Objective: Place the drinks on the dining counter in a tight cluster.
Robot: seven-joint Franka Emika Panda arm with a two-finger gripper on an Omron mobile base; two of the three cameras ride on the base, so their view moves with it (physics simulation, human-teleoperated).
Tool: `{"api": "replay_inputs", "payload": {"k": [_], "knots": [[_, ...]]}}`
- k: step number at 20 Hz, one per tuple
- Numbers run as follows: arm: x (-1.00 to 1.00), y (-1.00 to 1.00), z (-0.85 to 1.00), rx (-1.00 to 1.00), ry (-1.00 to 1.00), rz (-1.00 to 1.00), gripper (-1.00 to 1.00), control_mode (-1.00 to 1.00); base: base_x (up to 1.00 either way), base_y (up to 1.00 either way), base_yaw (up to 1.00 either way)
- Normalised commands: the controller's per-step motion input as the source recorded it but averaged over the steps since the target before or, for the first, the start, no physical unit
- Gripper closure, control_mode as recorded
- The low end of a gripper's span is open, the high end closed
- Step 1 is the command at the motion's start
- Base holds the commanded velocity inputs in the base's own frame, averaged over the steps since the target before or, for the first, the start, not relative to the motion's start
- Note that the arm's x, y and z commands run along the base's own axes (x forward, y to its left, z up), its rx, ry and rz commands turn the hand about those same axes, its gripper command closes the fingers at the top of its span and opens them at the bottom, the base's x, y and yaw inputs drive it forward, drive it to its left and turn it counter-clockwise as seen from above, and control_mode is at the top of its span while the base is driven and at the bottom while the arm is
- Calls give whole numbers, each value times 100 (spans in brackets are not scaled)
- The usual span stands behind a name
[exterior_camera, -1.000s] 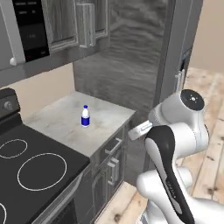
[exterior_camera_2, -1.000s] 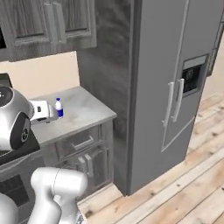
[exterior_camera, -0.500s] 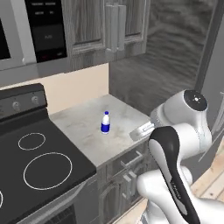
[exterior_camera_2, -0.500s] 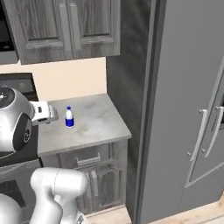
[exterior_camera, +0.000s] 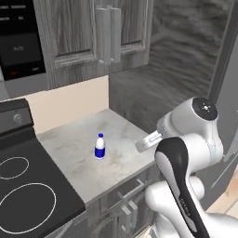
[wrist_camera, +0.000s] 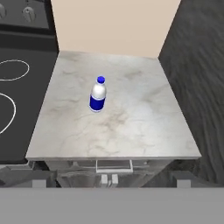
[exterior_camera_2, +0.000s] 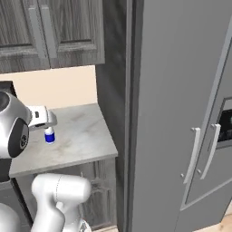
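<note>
A small marble worktop (wrist_camera: 131,127) beside the black stove (wrist_camera: 17,109) carries one upright white-and-blue bottle (wrist_camera: 98,95) near its middle.

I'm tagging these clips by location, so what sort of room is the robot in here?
A home kitchen, by the look of it: a black glass stovetop with ring burners beside a small grey-veined marble worktop, dark grey wooden wall cabinets above, and a tall grey double-door fridge alongside.

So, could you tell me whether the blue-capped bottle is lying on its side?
No, the blue-capped bottle stands upright on the marble worktop beside the stove.
</note>
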Motion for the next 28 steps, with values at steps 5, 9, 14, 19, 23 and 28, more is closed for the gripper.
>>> {"api": "replay_inputs", "payload": {"k": [5,9,14,19,23,28], "knots": [[0,0,0,0,0,0,-100,100,51,12,-9],[0,0,0,0,0,0,-100,100,67,23,5],[0,0,0,0,0,0,-100,100,2,0,4],[0,0,0,0,0,0,-100,100,0,0,0],[0,0,0,0,0,0,-100,100,0,0,0],[47,12,-26,6,10,26,-100,-100,0,0,0]]}}
